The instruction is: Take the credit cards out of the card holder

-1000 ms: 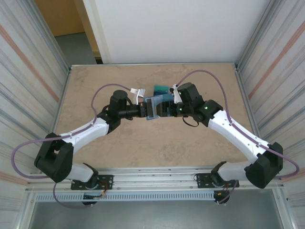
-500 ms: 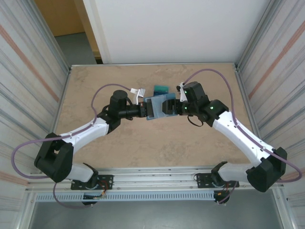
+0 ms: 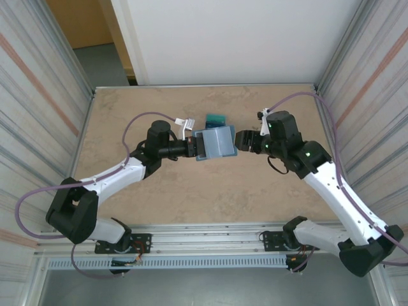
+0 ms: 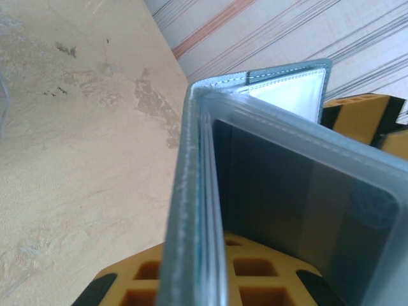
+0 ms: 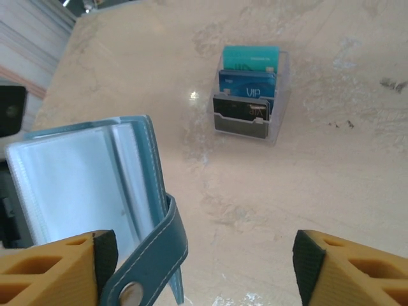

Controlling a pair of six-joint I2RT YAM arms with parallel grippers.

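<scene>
Plainly, card holder (image 3: 217,144) within left pincer (image 3: 201,148).

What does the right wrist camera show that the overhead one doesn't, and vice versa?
Right wrist view: the holder has a strap with a snap, and there is lettering on the blue card standing in the tray in front of a teal card.
Top view: the left arm and right arm from base to wrist, and the left end effector clamped on the holder's edge.
Shared: the open holder, the tray, and the right end effector open next to the holder.
</scene>
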